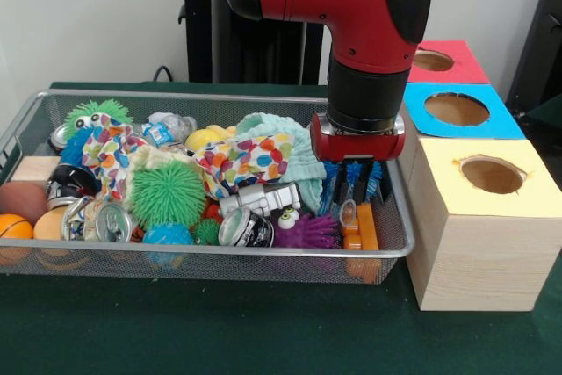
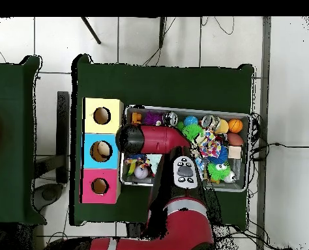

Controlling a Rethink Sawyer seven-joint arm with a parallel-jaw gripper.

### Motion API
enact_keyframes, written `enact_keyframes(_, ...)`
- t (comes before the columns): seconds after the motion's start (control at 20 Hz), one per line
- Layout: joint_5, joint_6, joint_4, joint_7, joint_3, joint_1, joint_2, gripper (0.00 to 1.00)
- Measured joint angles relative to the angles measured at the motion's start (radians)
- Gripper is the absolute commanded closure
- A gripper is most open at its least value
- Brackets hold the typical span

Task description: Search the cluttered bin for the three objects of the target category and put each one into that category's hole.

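The bin (image 1: 189, 255) is a wide, shallow silver wire-mesh basket full of clutter; it also shows in the overhead view (image 2: 249, 148). My gripper (image 1: 356, 183) reaches down into the bin's right end, among a blue bristly brush (image 1: 376, 180) beside an orange plastic toy. Whether it holds anything is hidden. In the overhead view the red arm (image 2: 150, 138) covers the gripper. Three wooden boxes with round holes stand beside the bin: yellow top (image 1: 518, 183), blue top (image 1: 496, 120) and red top (image 1: 464, 63).
The bin holds a green spiky ball (image 1: 167, 192), soda cans (image 1: 105, 221) (image 1: 246, 227), a purple spiky toy (image 1: 307, 233), patterned cloth (image 1: 246, 162), teal cloth (image 1: 285, 129), a water bottle (image 1: 171, 129), an orange ball (image 1: 13, 226) and a wooden block (image 1: 35, 169).
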Motion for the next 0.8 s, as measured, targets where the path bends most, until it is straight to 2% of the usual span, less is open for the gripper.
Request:
enact_keyframes(0.55, 0.0, 0.0, 0.002, 0.0, 0.0, -0.002, -0.005, 1.0)
enact_keyframes(0.8, 0.0, 0.0, 0.035, 0.0, 0.001, -0.006, -0.044, 1.0)
